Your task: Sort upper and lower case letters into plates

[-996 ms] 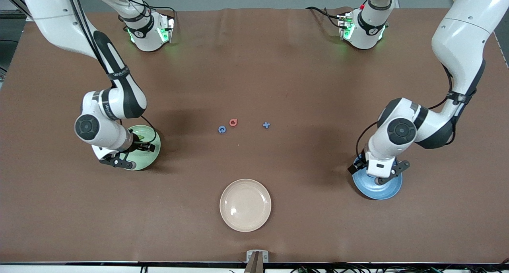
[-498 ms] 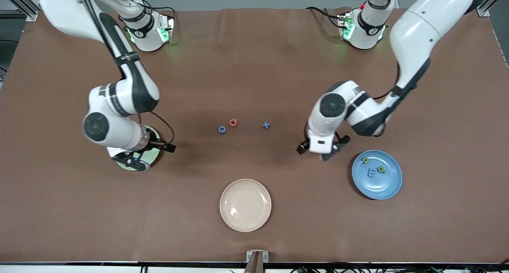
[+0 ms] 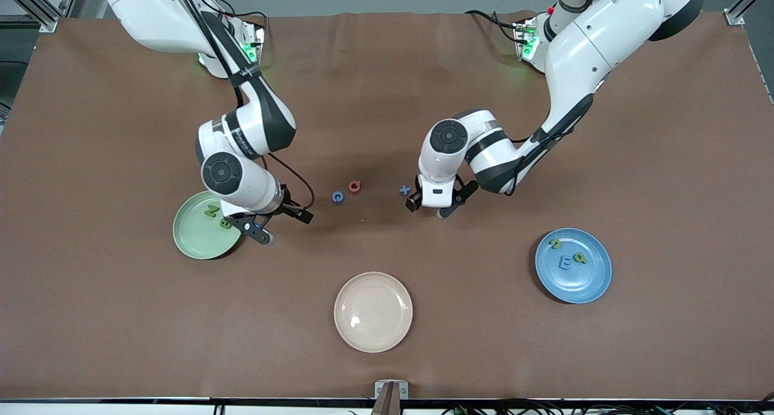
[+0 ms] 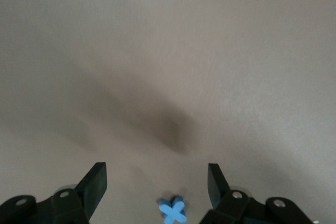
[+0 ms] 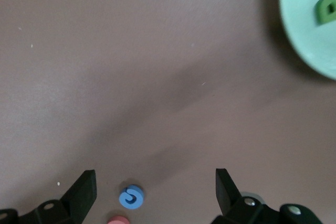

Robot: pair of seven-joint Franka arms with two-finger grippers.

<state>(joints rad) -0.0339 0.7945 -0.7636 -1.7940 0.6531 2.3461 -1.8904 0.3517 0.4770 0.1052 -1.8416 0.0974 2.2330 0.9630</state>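
letters: three are left on the bare table (image 3: 121, 318) near mid — blue c (image 3: 337, 197), red one (image 3: 355, 187), blue x (image 3: 404, 190). two green are seen in the pale green plate (image 3: 193, 245), three in the blue plate (image 3: 589, 285). left gripper (image 3: 430, 208) is held over the x, jaws wide, nothing gripped. right gripper (image 3: 284, 224) is held beside the green plate, fully spread, empty. cream plate (image 3: 373, 311) sits nearest the cam.

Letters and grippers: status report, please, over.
Left gripper open over blue x. Right gripper open, empty, beside green plate. Blue c, red letter on table. Nothing in the way.
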